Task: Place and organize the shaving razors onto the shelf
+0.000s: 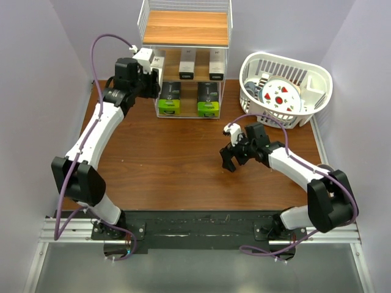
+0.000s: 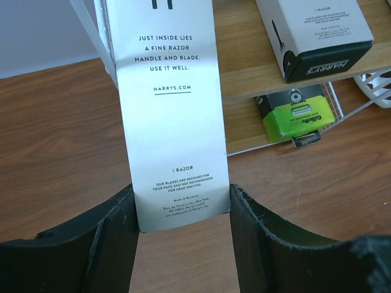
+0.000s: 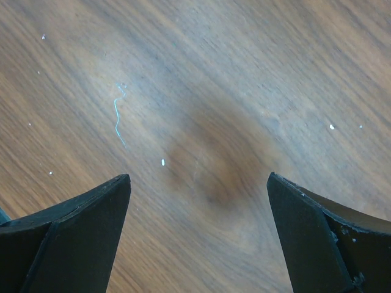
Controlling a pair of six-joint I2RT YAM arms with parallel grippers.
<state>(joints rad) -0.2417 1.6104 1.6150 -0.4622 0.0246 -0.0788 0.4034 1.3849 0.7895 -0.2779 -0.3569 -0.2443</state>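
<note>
**Inspector:** Status of the left jaws?

**Assistant:** Closed at a medium width on the near end of a white Harry's razor carton (image 2: pixel 174 122), one finger against each long side. The left arm (image 1: pixel 91 137) reaches to the far left and holds the carton at the left end of the middle tier of the shelf (image 1: pixel 186 27). Whether the carton rests on the wood cannot be told.

**Inspector:** Other stock on the shelf?

**Assistant:** Middle tier: two more Harry's cartons (image 1: pixel 187 64), side by side, to the right of the held one. Lowest tier: two black Gillette packs (image 1: pixel 169 99), side by side, lime-green ends facing near.

**Inspector:** And the right jaws?

**Assistant:** Spread wide, gripping nothing, above the brown table (image 1: pixel 171 165) right of centre, well apart from the shelf.

**Inspector:** Anything else noted?

**Assistant:** A white slatted basket (image 1: pixel 317 70) stands just right of the shelf. It holds a round white item (image 1: pixel 281 94) with red marks.
</note>
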